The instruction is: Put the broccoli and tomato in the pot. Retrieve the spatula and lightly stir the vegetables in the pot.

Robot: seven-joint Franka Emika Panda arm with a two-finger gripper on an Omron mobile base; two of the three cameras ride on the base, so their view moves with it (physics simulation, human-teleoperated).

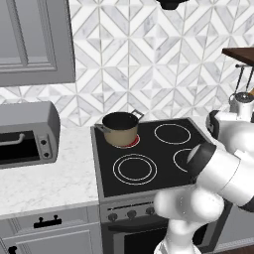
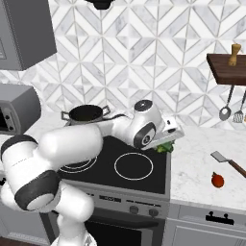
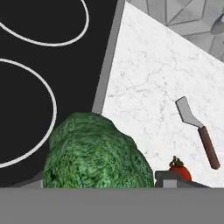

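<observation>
Nearest my hand camera the broccoli (image 3: 96,151) bulks at six o'clock on the cooktop (image 2: 120,163) edge. My arm reaches low across the stove; the gripper (image 2: 166,143) sits right over the floret, jaws spread wide, whether they touch it I cannot tell. Pot (image 1: 120,129) at ten o'clock on the back burner, spatula (image 3: 197,131) and tomato (image 3: 179,169) at three on the counter (image 2: 202,158).

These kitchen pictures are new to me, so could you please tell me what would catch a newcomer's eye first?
The lumpy bright-green broccoli floret looms large in the hand view, at the stove's right edge under the gripper. On the white marble counter to the right lie the small round red tomato and the grey-bladed, dark-handled spatula. The tan-sided pot sits on the back left burner.
</observation>
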